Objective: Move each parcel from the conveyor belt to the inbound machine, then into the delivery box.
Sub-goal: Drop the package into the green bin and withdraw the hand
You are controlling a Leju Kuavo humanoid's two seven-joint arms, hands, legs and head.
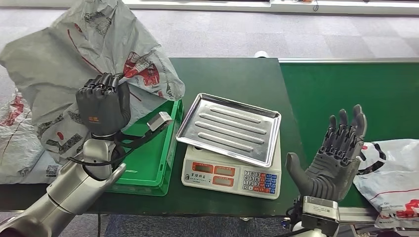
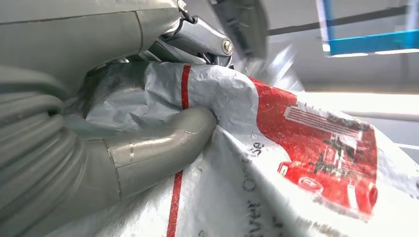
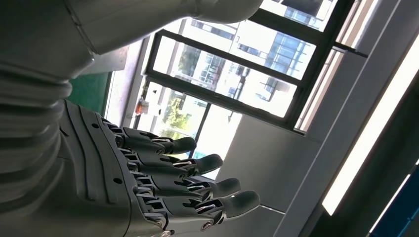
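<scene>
Gripping a crumpled grey parcel by its upper fold, the left hand is holding it raised at ten o'clock, above the green delivery box. At four o'clock the right hand is standing upright with fingers spread, holding nothing. Another parcel is lying on the conveyor belt just beside it. At centre, the scale is carrying a steel tray.

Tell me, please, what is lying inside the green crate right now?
The green crate shows bare floor on its near side; the raised parcel in the left hand covers the rest.
</scene>
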